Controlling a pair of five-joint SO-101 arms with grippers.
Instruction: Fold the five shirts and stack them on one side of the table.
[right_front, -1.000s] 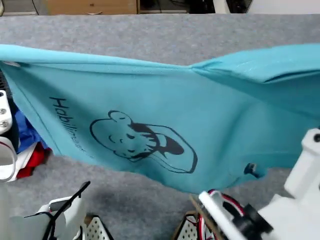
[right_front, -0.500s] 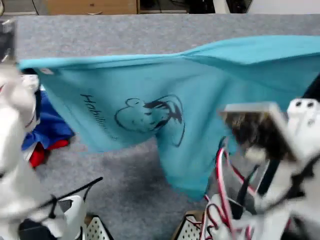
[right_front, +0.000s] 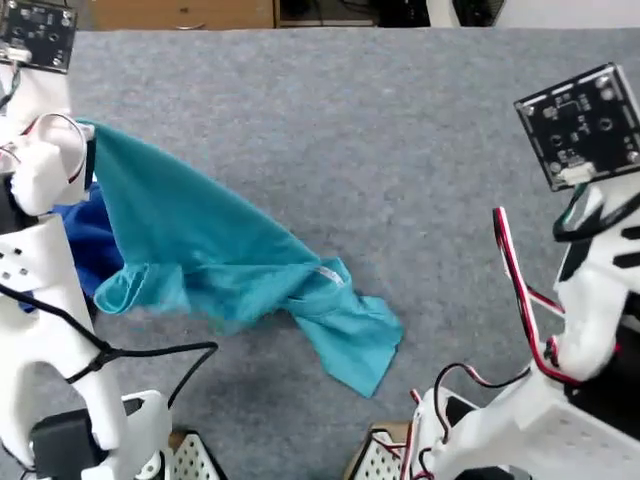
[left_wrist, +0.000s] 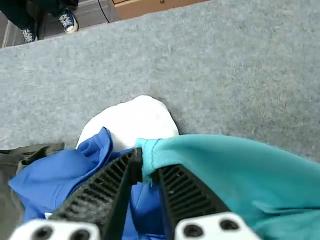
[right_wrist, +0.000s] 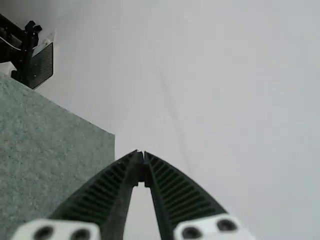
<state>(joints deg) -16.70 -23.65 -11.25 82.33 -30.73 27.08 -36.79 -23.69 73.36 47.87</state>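
Over blue shirt (left_wrist: 75, 172): left gripper (left_wrist: 146, 162) pinched tight on edge of teal shirt (right_front: 230, 255), remainder trailing away from blue shirt, crumpled on grey table (right_front: 420, 150). Well apart from blue shirt: right gripper (right_wrist: 140, 159) fully closed, holding nothing.

garments: four. one teal shirt (right_front: 220, 250), one blue shirt (left_wrist: 65, 175), one white shirt (left_wrist: 135, 117), one olive garment (left_wrist: 25, 152), kind unclear.
arms: two. left arm (right_front: 40, 290), right arm (right_front: 590, 300).
grippers: two. left gripper (left_wrist: 146, 162), right gripper (right_wrist: 141, 156).
table (right_front: 400, 150): one.
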